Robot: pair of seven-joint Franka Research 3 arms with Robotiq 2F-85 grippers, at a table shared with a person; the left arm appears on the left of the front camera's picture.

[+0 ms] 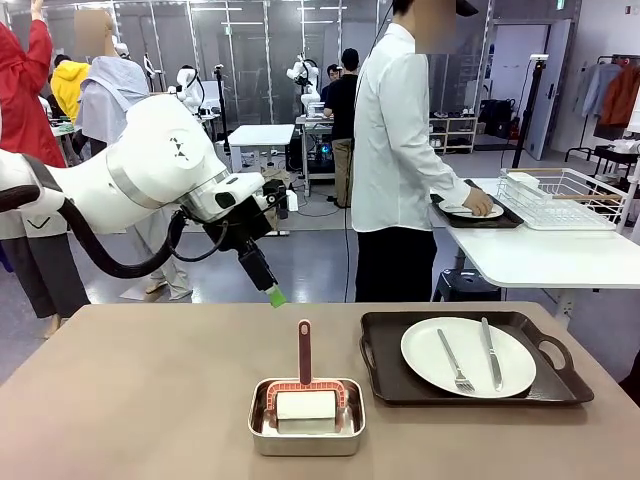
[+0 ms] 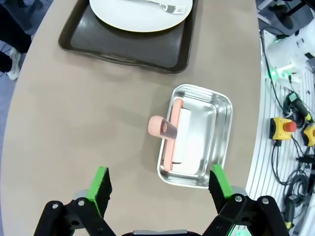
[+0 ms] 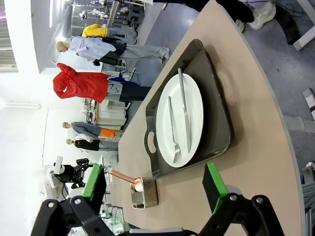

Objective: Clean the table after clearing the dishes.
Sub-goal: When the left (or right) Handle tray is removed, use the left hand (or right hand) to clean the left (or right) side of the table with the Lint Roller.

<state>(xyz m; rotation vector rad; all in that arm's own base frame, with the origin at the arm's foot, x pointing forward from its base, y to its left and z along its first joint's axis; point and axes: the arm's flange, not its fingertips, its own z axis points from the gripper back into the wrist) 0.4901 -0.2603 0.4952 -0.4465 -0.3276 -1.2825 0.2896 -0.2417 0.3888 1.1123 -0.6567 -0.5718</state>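
Hovering above the counter (image 1: 150, 400), the left pincer (image 2: 158, 172) stands wide open and empty. The steel pan (image 2: 211, 113) lies just ahead of it and holds a white roller-type cleaner (image 2: 187, 145). The cleaner's pink handle (image 2: 161, 128) stands upright, pointing up at the pincer near the midline of its gap. Left arm is the nearer.

The right pincer (image 3: 153, 168) is also wide open and empty. It faces the dark tray (image 3: 216, 120) on the counter's right, which carries a plate (image 3: 196, 113), fork (image 3: 172, 128) and knife (image 3: 184, 108).

A second tray (image 1: 505, 218) sits on the white table (image 1: 540, 260) under a person's hand (image 1: 482, 203).

Judgement: one dish set not yet cleared.
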